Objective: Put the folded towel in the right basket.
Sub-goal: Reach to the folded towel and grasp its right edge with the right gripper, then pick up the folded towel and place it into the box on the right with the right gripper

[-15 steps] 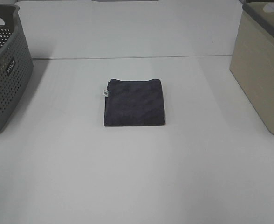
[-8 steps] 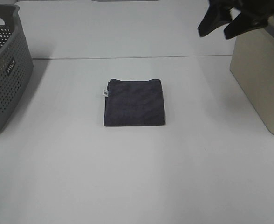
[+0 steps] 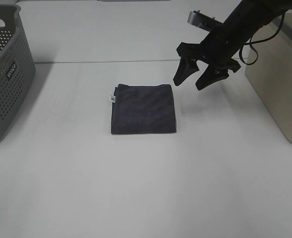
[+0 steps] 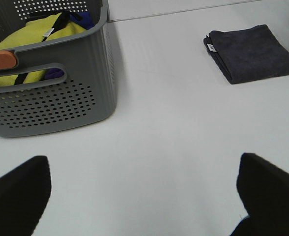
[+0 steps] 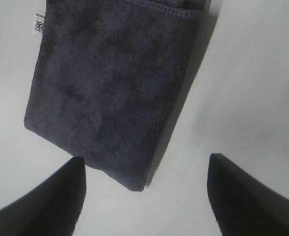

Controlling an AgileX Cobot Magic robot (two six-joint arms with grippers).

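1. The folded towel (image 3: 143,109) lies flat on the bench (image 3: 136,193), well apart from the right basket (image 3: 280,74) and out toward the bench's middle. Nothing is touching it.
2. The right hand (image 3: 189,84) hangs above the bench between the right basket and the towel, close over the towel's basket-side edge. Its fingers are spread wide and empty.
3. The left hand (image 4: 143,164) is on the far side of the towel from the right basket. It is also spread and holds nothing.
4. The towel is dark, plush cloth folded into a thick square. It is probably light and soft and will sag and drape once lifted, with no risk of breakage or slipping.
5. Its white label (image 3: 112,99) sits on the edge farthest from the right basket, where the left wrist view shows stacked layers. The basket-side edge looks like a closed fold.
6. The best hold is likely that basket-side edge at its middle, one finger pressed low against the bench so that every layer is pinched.
7. Catching only the top layer would let the towel unfold on the way.
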